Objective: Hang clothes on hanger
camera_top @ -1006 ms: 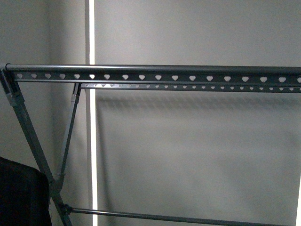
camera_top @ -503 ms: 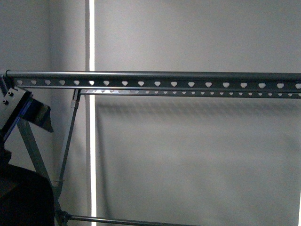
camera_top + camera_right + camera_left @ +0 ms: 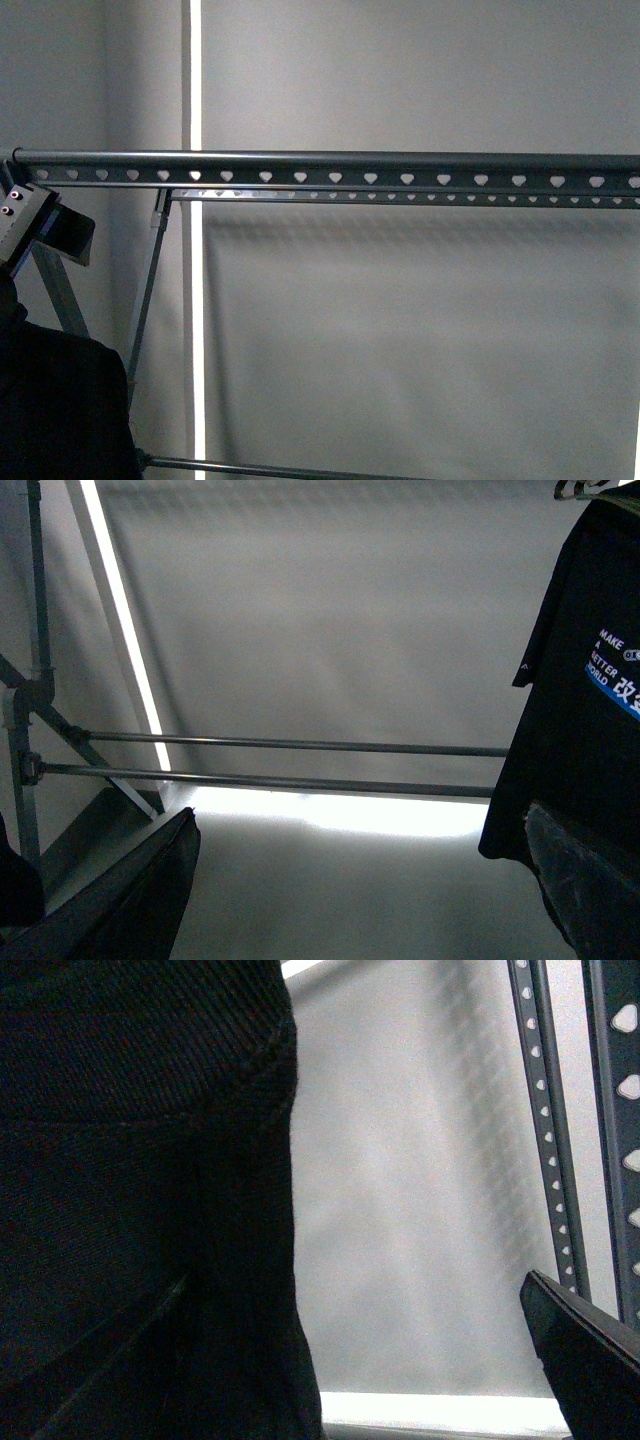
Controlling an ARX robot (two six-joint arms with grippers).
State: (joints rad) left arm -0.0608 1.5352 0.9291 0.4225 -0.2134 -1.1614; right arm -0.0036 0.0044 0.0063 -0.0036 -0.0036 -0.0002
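Hanging: black T-shirt point(image 3: 50, 400) low left, below left end of rack rail point(image 3: 330, 157).
Left gripper point(image 3: 45, 232): beside shirt; closure cannot be told.
Right gripper point(image 3: 360, 815): fingers apart, empty.
Room: rail runs clear rightward.

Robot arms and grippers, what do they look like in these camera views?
In the front view the left arm shows as a pale grey metal block with two small dark screws, next to a flat dark plate. The left gripper's fingers, one faint against the black shirt, and the right gripper's fingers are flat black wedge-shaped blades. No cables or markings show.
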